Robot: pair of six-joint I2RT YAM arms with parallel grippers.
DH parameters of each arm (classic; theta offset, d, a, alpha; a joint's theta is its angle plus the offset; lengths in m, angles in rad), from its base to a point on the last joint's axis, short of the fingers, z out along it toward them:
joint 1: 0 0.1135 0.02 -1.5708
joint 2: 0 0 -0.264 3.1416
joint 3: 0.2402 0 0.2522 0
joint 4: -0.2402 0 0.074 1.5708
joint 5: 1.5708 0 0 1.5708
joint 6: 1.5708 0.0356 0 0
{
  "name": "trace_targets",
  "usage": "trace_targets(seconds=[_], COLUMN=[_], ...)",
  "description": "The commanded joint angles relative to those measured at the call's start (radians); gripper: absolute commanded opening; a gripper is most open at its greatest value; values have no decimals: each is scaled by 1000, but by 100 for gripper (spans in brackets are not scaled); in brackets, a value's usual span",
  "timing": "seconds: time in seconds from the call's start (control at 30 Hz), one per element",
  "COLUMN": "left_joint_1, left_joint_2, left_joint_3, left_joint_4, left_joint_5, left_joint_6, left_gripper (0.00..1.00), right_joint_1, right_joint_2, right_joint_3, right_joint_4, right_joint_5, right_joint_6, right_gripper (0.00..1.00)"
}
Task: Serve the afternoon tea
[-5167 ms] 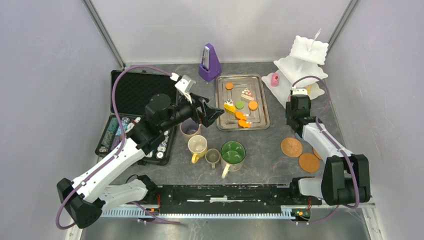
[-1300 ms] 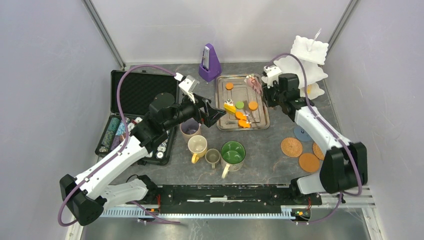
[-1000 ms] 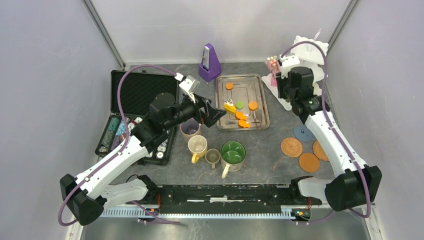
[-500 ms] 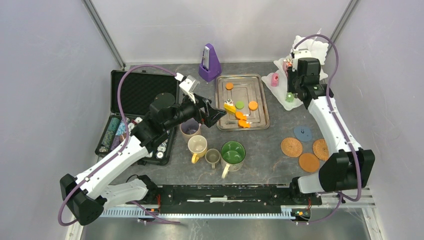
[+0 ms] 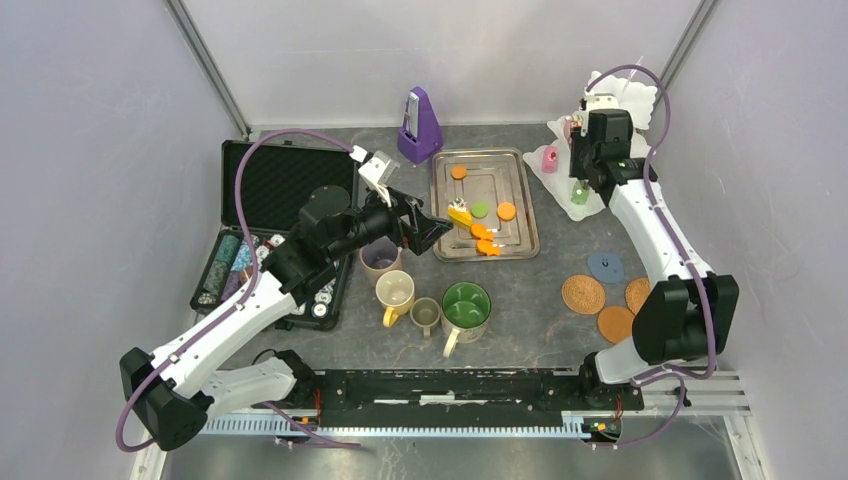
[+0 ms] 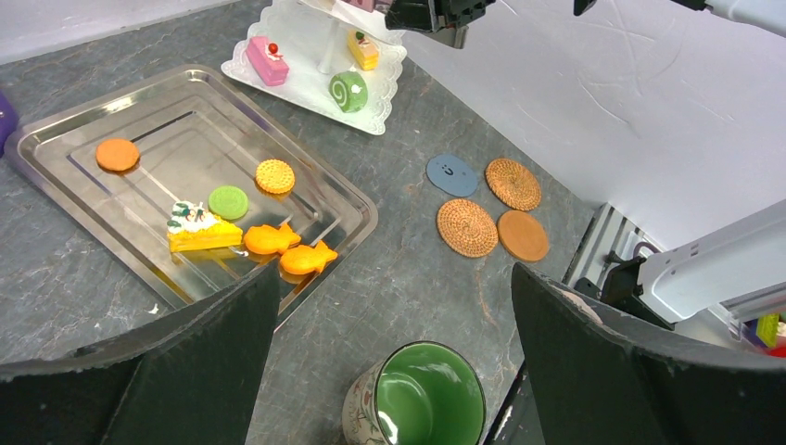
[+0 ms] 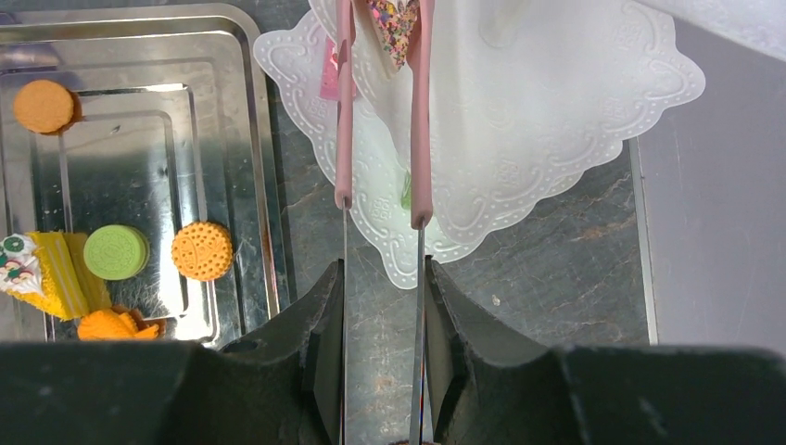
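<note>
My right gripper (image 7: 380,278) is shut on pink-tipped metal tongs (image 7: 422,139). The tongs pinch a sprinkled pastry (image 7: 394,23) over the white stand (image 5: 620,100). On the stand's bottom tier lie a pink pastry (image 5: 549,158), a green roll (image 5: 579,193) and a yellow slice (image 6: 363,51). Orange, green and yellow pastries (image 5: 478,225) remain on the steel tray (image 5: 440,190). My left gripper (image 5: 432,228) hangs open above the mauve mug (image 5: 380,258), holding nothing. The yellow (image 5: 394,292), olive (image 5: 426,315) and big green (image 5: 465,305) mugs stand in a row. Cork coasters (image 5: 582,293) lie at the right.
A purple metronome (image 5: 420,125) stands behind the tray. An open black case (image 5: 270,190) with poker chips (image 5: 230,262) fills the left side. A small blue-grey disc (image 5: 605,265) lies by the coasters. Grey walls close in on both sides.
My right arm has swung the tongs and pastry from the tray's far corner rightwards to above the stand. The left arm has not moved.
</note>
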State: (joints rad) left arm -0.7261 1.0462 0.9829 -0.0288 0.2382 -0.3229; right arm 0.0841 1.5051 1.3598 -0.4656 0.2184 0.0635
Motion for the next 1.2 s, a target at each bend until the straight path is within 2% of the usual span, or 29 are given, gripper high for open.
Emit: trace_targets(seconds=[0.0, 0.17, 0.27, 0.47, 0.83, 1.07, 1.17], left_joint_1=[-4, -4, -4, -4, -4, -4, -4], left_joint_2=[-22, -26, -25, -17, -7, -12, -12], left_joint_3=[33, 34, 34, 35, 36, 36, 36], left_joint_4=[33, 34, 34, 34, 33, 34, 34], left_joint_5=[6, 5, 3, 5, 9, 16, 20], left_joint_6=[17, 19, 21, 21, 18, 10, 7], left_gripper=[100, 100, 100, 100, 100, 100, 100], right_joint_1=[-4, -2, -3, -3, -2, -2, -1], right_joint_2=[25, 59, 61, 48, -30, -136, -207], right_joint_3=[58, 79, 77, 66, 21, -49, -98], right_joint_4=[70, 68, 67, 61, 31, -10, -15], right_joint_5=[45, 51, 50, 48, 14, -27, -95], right_joint_6=[24, 13, 4, -19, -41, -55, -82], right_gripper=[30, 33, 43, 51, 52, 53, 53])
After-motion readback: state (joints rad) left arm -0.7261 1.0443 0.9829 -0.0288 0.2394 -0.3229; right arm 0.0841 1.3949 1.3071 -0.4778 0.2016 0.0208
